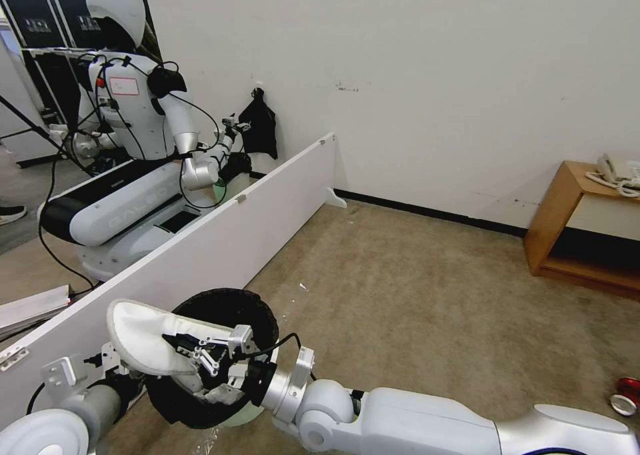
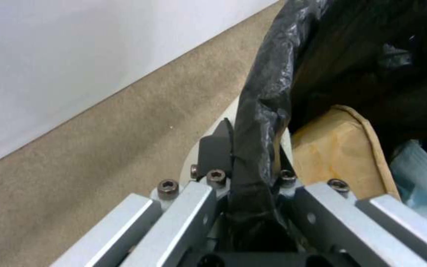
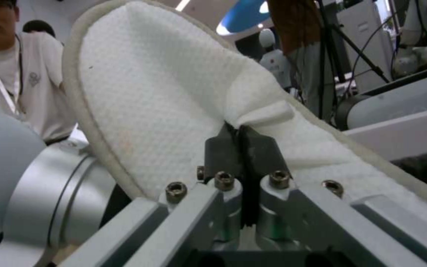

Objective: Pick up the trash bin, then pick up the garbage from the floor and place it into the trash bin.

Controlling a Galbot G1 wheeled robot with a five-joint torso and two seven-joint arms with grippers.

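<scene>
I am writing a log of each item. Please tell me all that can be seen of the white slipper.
The slipper is white, of soft waffle-textured cloth with a pale stitched edge. The right gripper is shut on a pinched fold of its cloth. It is held in the air, tilted, over the open mouth of the bin, which the left gripper holds by its black-bagged rim. Its upper side faces the right wrist camera. It looks clean apart from a faint mark.

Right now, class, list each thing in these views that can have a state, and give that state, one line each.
trash bin: held off the carpet by its bag-lined rim, partly filled.
white slipper: pinched at its strap, lying over the bin's mouth.
left gripper: shut on the bin's rim.
right gripper: shut on the slipper.
red can: on the carpet.
</scene>
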